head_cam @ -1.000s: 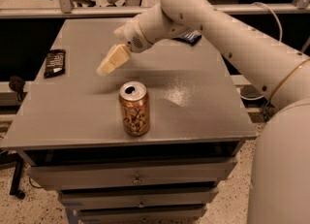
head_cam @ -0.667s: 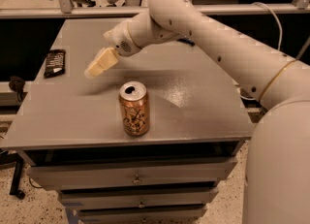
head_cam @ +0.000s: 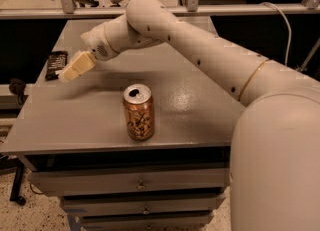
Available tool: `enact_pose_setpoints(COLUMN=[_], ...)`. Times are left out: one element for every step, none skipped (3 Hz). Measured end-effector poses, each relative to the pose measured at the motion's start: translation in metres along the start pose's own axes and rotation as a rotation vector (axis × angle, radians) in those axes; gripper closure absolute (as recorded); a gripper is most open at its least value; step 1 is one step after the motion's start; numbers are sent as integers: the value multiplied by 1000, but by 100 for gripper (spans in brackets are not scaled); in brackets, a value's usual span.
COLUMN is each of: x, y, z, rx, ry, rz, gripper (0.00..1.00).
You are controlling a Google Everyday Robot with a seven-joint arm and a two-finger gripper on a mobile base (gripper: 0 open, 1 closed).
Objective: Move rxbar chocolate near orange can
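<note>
1. The flat grey metal table [head_cam: 210, 115] has been left as it was.
2. The big white robot arm [head_cam: 200, 50] has been swung left, from the middle of the table toward its left edge. It is stretched across from the right side and bent near the back edge.
3. The tall orange-gold drink can [head_cam: 138, 112] has not been moved. It is stood near the front edge.
4. The flat black rxbar chocolate wrapper [head_cam: 55, 65] is still laid at the left edge, well apart from the can, so nothing has been picked up yet.
5. The small cream gripper [head_cam: 76, 67] is tipped down, just beside the bar. Whether it is apart or together cannot be told.
</note>
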State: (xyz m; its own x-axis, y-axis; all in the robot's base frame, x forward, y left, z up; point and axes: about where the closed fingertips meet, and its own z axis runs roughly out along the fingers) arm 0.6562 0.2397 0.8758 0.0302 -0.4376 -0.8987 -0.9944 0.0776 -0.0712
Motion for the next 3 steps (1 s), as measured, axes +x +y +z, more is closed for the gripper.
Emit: enact_pose_setpoints(x=[-12,-9,0], y=[-4,-14,-20], z=[19,41,58], rx=[-2,1,1], ry=[-14,-10,-4], rz=[-11,-1,17], gripper=[0,0,0])
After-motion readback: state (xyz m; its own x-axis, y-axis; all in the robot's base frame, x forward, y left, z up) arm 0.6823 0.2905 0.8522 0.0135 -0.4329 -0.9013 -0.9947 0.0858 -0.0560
